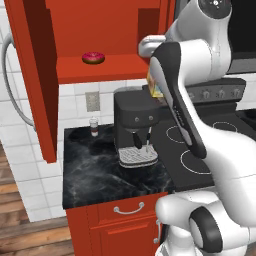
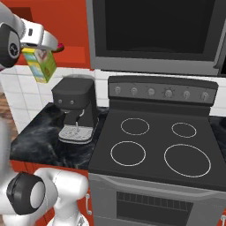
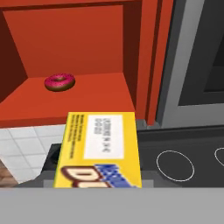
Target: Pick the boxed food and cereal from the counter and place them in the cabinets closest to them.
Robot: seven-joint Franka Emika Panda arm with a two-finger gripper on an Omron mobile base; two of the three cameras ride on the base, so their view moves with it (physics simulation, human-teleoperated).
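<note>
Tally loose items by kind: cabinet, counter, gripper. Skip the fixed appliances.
Doughnut, on the open cabinet shelf: 1
Yellow box, held up in the gripper: 1
Small cup, on the counter: 1
Total: 3

Both base views share the coffee machine (image 1: 135,127); hand view faces the cabinet (image 3: 74,48).

The arm (image 1: 185,100) reaches up and forward, its pincer (image 2: 44,55) clamped on the yellow box.

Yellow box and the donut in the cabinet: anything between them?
Nothing. In the hand view, bare red shelf separates the box from the donut.
</note>
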